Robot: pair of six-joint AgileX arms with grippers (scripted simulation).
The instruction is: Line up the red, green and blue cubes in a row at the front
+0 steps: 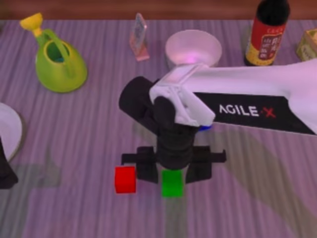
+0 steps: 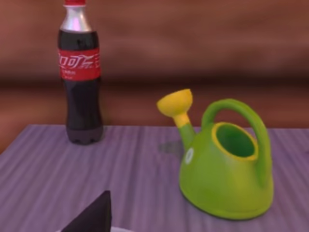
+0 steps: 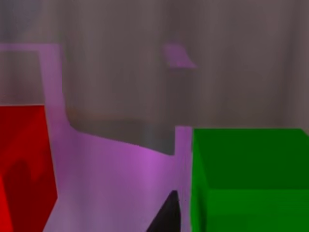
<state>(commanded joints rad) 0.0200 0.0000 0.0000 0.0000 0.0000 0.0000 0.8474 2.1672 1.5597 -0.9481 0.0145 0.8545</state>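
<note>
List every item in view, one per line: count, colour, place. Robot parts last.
red cube: one, red, front of table, left of the green one, apart from it
green cube: one, green, front centre
blue cube: one, blue, mostly hidden under the right arm
watering can: one, lime green with yellow spout, back left
bowl: one, white, back centre
dark bottle: one, red label, back right
cola bottle: one, seen from left wrist
right pincer: over the green cube
left arm: parked at left edge

Rendered tabletop scene: purple striped table, household clutter.
</note>
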